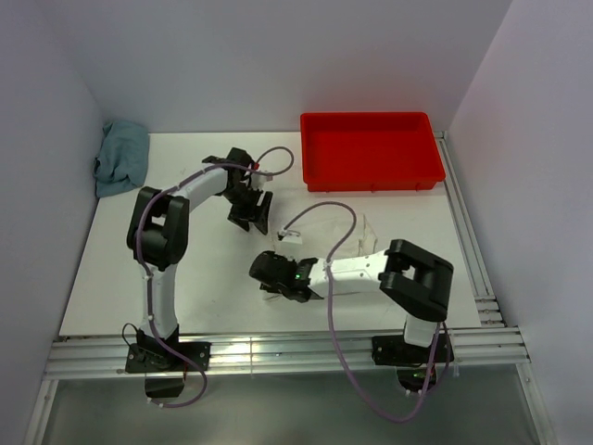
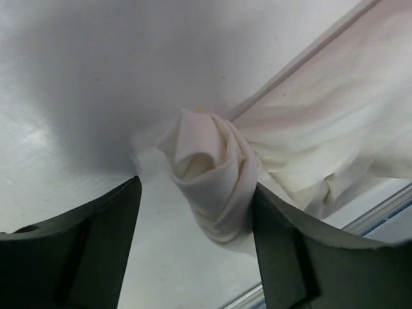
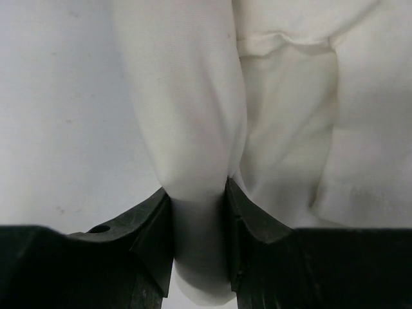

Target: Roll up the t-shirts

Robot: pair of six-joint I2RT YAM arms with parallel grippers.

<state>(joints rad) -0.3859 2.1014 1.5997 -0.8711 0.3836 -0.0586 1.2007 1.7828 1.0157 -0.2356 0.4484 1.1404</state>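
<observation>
R fingers (image 3: 152, 248) on t-shirt (image 3: 193, 129); L fingers (image 2: 84, 251) apart

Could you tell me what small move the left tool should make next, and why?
Probably lift the left tool straight up, clear of the t-shirt: its jaws stand open on either side of the rolled end, gripping nothing, while the right tool is shut on a fold of the cloth.
</observation>
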